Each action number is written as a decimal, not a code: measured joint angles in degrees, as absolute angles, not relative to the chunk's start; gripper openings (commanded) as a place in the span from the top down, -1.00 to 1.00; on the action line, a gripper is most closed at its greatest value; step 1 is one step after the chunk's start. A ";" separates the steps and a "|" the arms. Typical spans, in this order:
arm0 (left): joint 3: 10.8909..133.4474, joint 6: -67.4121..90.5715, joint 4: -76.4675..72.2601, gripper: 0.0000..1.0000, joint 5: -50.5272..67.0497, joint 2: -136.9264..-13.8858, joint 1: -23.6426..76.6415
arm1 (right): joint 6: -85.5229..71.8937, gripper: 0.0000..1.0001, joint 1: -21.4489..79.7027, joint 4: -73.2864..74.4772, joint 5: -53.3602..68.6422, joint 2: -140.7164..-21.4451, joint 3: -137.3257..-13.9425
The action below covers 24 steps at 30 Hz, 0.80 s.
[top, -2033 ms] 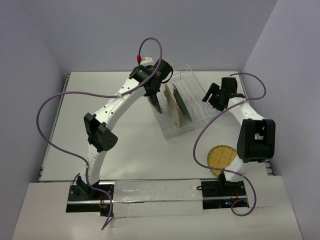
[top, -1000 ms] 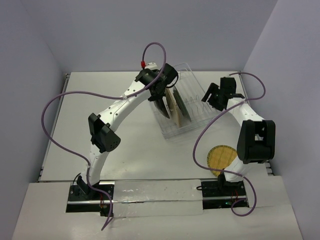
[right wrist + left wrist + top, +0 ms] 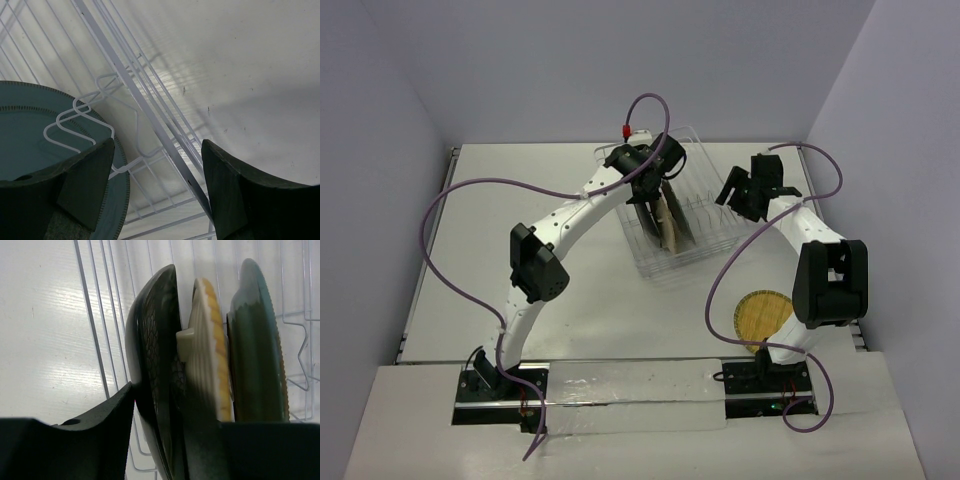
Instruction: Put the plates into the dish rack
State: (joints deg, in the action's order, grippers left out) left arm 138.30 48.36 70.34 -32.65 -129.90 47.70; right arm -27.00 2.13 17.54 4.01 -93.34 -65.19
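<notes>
The dish rack (image 3: 705,215) stands at the back middle of the table. My left gripper (image 3: 648,192) is opening around the black patterned plate (image 3: 155,360), which stands on edge inside the rack's left end. To its right stand a tan woven plate (image 3: 210,335) and the grey-blue plate (image 3: 257,345), also on edge; the top view shows the tan plate (image 3: 666,228) too. My right gripper (image 3: 742,196) is open and empty over the rack's right side, its fingers either side of a rack wire (image 3: 150,120). The tan woven round plate (image 3: 765,318) lies flat by the right arm's base.
The left arm's purple cable (image 3: 450,200) loops over the table's left half. The right arm's cable (image 3: 720,280) hangs between the rack and the round plate. Walls close in the table at the back and both sides.
My left gripper has moved right and down, bringing the black plate into the rack beside the tan plate. My right gripper has shifted slightly toward the rack.
</notes>
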 measured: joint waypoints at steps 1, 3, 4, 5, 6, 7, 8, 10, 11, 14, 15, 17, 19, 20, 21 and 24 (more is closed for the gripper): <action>138.30 48.22 70.33 0.14 -32.63 -129.94 47.68 | -27.00 -0.55 2.13 17.54 4.01 -93.34 -65.19; 138.30 48.04 70.35 0.09 -32.56 -129.95 47.66 | -27.00 -0.55 2.13 17.54 4.03 -93.34 -65.19; 138.30 47.95 70.30 0.06 -32.53 -129.95 47.67 | -27.00 -0.55 2.13 17.54 4.04 -93.34 -65.19; 138.30 47.85 70.21 0.03 -32.50 -129.95 47.68 | -27.00 -0.55 2.13 17.54 4.05 -93.34 -65.19; 138.30 47.72 70.10 -0.01 -32.50 -129.94 47.68 | -27.00 -0.56 2.13 17.54 4.05 -93.34 -65.19; 138.25 47.61 69.92 -0.07 -32.53 -129.88 47.68 | -27.00 -0.57 2.13 17.54 4.03 -93.34 -65.19; 137.98 47.45 69.60 -0.16 -32.60 -129.65 47.68 | -27.00 -0.59 2.13 17.55 3.98 -93.34 -65.19; 136.64 47.10 68.88 -0.30 -33.03 -128.59 47.68 | -26.98 -0.62 2.13 17.56 3.84 -93.32 -65.19; 135.75 46.97 68.64 -0.39 -33.27 -127.69 47.68 | -26.96 -0.64 2.13 17.57 3.75 -93.30 -65.19; 133.13 46.42 67.80 -0.55 -34.49 -123.81 47.62 | -26.92 -0.70 2.11 17.64 3.07 -92.82 -65.19; 132.22 46.02 67.19 -0.60 -34.94 -122.19 47.56 | -26.90 -0.71 2.09 17.72 2.72 -92.46 -65.19; 130.20 45.54 66.07 -0.64 -35.87 -118.33 47.37 | -26.89 -0.74 1.89 17.93 2.15 -91.34 -65.19; 129.10 45.02 65.33 -0.64 -36.69 -115.06 47.15 | -26.83 -0.77 1.74 18.06 1.90 -89.90 -65.19; 128.43 44.72 64.48 -0.64 -37.04 -113.45 46.94 | -26.75 -0.78 1.60 18.06 1.62 -89.13 -65.19; 127.63 44.35 63.63 -0.64 -37.32 -111.92 46.70 | -26.69 -0.79 1.42 18.08 1.27 -88.37 -65.19; 124.25 42.82 61.50 -0.65 -37.08 -107.92 45.37 | -26.51 -0.83 -0.08 18.24 0.68 -86.42 -65.19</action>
State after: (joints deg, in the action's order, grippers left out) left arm 124.25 42.82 61.50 -37.08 -107.92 45.37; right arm -26.51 -0.08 18.24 0.68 -86.42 -65.19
